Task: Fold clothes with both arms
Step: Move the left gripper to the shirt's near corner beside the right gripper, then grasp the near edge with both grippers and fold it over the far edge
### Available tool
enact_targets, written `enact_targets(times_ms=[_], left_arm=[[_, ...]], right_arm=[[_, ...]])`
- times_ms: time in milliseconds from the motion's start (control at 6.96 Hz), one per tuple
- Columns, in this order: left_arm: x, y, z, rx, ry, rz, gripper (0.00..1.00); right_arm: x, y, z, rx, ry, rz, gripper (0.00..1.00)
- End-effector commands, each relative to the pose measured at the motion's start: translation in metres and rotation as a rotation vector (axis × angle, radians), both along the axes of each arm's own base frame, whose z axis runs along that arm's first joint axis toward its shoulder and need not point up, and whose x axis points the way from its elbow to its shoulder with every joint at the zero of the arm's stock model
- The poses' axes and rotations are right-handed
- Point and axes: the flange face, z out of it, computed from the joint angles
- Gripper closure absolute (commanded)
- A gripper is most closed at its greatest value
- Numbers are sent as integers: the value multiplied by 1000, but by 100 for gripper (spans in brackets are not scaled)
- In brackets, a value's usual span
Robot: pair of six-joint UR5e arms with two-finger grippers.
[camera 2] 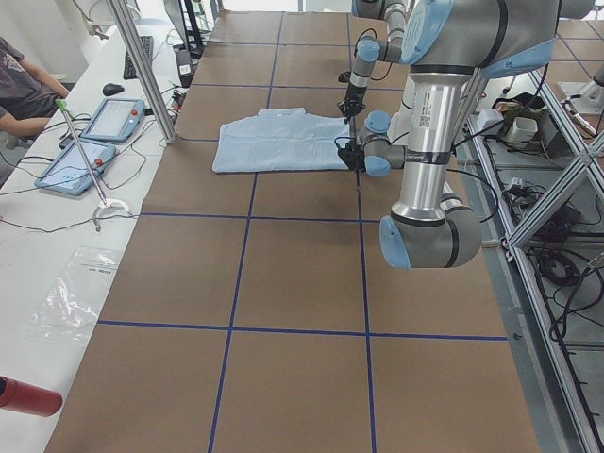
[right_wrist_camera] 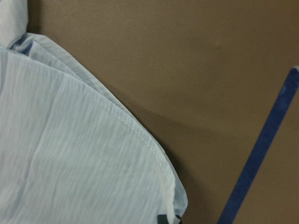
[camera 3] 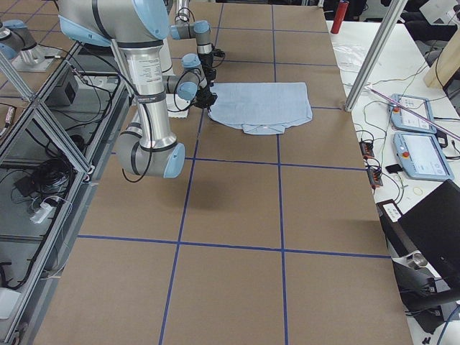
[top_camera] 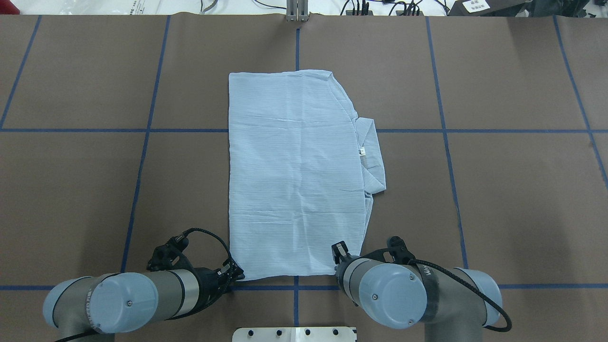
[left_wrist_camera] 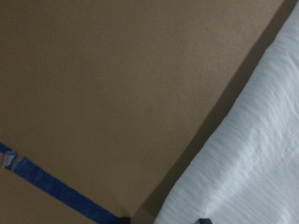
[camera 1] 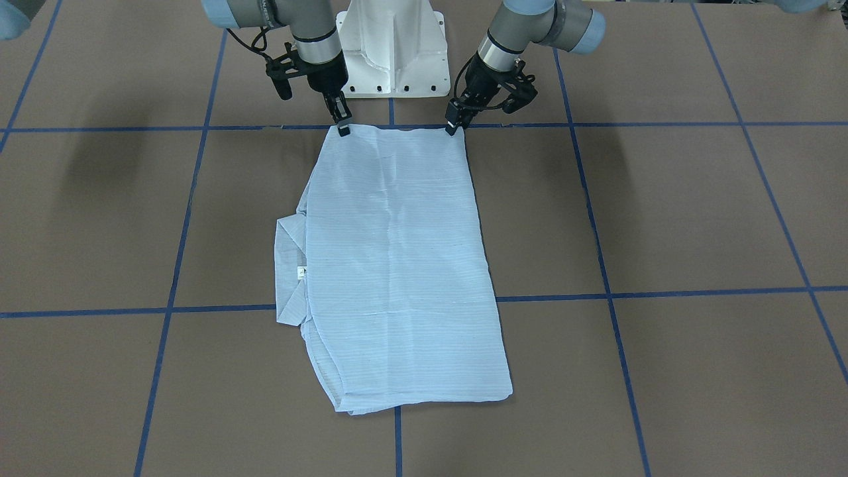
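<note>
The light-blue shirt [camera 1: 397, 265] lies flat on the brown table, folded into a long rectangle [top_camera: 294, 166]. Its collar [top_camera: 370, 156] and white neck tag [top_camera: 362, 151] stick out on the robot's right side. My left gripper [camera 1: 454, 127] is down at the shirt's near left corner. In the left wrist view its two fingertips [left_wrist_camera: 203, 220] stand a little apart, astride the cloth edge [left_wrist_camera: 252, 163]. My right gripper [camera 1: 342, 127] is at the near right corner. In the right wrist view it [right_wrist_camera: 169, 219] is shut on the puckered corner of the shirt [right_wrist_camera: 70, 154].
The white pedestal [camera 1: 391, 46] stands just behind both grippers. Blue tape lines [camera 1: 172, 309] grid the table. A seated person [camera 2: 19, 94] and two tablets [camera 2: 94, 142] are at the far side bench, and a red bottle [camera 2: 24, 396] lies beside it.
</note>
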Motion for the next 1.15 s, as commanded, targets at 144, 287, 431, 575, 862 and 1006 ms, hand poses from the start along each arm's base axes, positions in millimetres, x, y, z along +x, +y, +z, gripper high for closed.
enact_targets(times_ms=[144, 287, 431, 575, 862, 1006], left_arm=[[-22, -20, -29, 5, 61, -44, 100], [-32, -20, -44, 8, 82, -46, 100], [-39, -19, -54, 9, 86, -46, 100], [-42, -19, -57, 7, 94, -49, 100], [-76, -8, -95, -45, 170, -66, 100], [-107, -2, -131, -46, 200, -62, 100]], right_arm=[[3, 1, -5, 0, 4, -1, 100], [9, 2, -12, -1, 9, -2, 100], [14, 2, -15, -1, 15, -2, 100], [14, 5, -13, -1, 18, -3, 100], [48, 33, -47, 10, -23, -40, 100], [88, 28, -75, 11, -42, -23, 100]])
